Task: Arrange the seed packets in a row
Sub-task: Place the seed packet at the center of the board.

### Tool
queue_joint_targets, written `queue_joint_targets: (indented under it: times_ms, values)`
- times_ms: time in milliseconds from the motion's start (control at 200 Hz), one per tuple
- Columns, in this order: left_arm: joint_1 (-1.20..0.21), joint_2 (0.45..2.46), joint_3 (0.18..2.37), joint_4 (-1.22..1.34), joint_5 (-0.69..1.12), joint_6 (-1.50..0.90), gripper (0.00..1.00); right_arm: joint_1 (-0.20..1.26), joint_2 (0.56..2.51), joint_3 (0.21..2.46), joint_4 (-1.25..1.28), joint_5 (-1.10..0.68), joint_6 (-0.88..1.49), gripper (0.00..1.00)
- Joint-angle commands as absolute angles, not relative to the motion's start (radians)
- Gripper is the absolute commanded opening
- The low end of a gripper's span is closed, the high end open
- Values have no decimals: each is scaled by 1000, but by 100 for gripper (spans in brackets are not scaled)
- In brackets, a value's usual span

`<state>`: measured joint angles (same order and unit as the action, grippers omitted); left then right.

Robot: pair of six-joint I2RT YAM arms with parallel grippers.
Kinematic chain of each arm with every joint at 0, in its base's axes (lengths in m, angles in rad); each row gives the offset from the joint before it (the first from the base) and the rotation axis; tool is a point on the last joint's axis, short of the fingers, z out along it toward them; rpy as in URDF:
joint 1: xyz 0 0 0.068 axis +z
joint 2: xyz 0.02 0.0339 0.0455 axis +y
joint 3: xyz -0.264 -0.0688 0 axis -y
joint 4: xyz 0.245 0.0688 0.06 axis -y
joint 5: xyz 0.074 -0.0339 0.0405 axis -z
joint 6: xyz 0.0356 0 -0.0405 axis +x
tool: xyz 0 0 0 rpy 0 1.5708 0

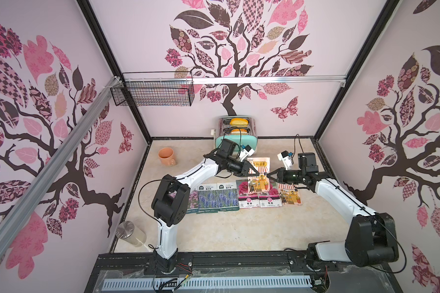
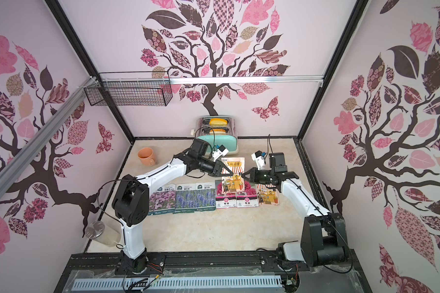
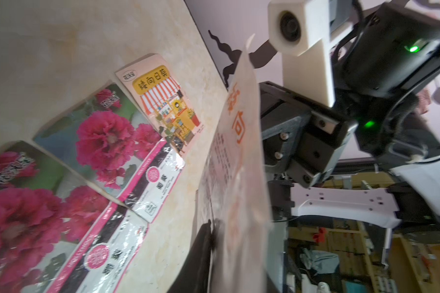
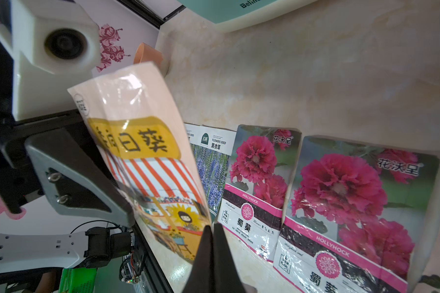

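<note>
**Left arm** [image 1: 188, 175]: You have it rising from the front rail, with the elbow folded high over the left end of the row. The white forearm runs back and to the right.

**Left gripper** [image 1: 257, 174]: It lies level with its nose pointing right, at the edge of the raised shopfront packet [image 1: 261, 163]. The left wrist view shows one dark finger [image 3: 201, 253] against the sheet. You cannot tell whether these jaws are parted or clamped.

**Right arm** [image 1: 341, 197]: The shoulder sits at the front right corner and the forearm slopes back and to the left.

**Right gripper** [image 1: 269, 175]: It lies level with its nose pointing left, tip to tip with its partner. In the right wrist view its two black fingers [image 4: 203, 253] are pressed together, pinching the packet's edge.

**Raised shopfront packet**: It is off the tabletop [image 1: 239, 233], standing on edge between the two gripper noses, above the magenta pair.

**Seed packets in the row**: These lie flat, side by side, across the middle of the tabletop. From your left they are:
- pink-purple flower packets [image 2: 163, 200], partly hidden under the left elbow
- two lavender packets [image 1: 208, 199]
- two magenta packets [image 1: 248, 201]
- one flat shopfront packet [image 1: 291, 196] at the right end

**Toaster** [image 1: 249, 142]: It stands against the back wall, behind the left wrist.

**Orange mug** [image 1: 166, 156]: It stands at the back left, well apart from the row.
</note>
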<state>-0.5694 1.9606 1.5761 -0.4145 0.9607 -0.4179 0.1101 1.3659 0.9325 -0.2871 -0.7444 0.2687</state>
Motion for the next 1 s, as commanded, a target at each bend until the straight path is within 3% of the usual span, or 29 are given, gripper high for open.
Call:
queue_joint_targets:
  times_ms: [0, 215, 425, 610, 735, 815, 995]
  values:
    - [-538, 1947, 1589, -519, 830, -357, 31, 104, 1341, 1005, -364, -632, 263, 0]
    - [-507, 1907, 1572, -548, 738, -347, 32, 44, 1392, 1161, -574, -563, 218, 0]
    - [-505, 1809, 1499, -581, 587, -344, 32, 22, 1550, 1354, -812, -273, 135, 0]
    - [-501, 1707, 1393, -562, 509, -327, 32, -46, 1614, 1494, -951, -202, 50, 0]
    - [-500, 1666, 1330, -500, 524, -338, 32, -96, 1637, 1570, -1034, -123, -16, 0]
    - [-500, 1653, 1305, -476, 547, -340, 32, -144, 1609, 1527, -984, -177, -37, 0]
    - [-500, 1640, 1266, -430, 599, -344, 31, -187, 1592, 1507, -985, -85, -50, 0]
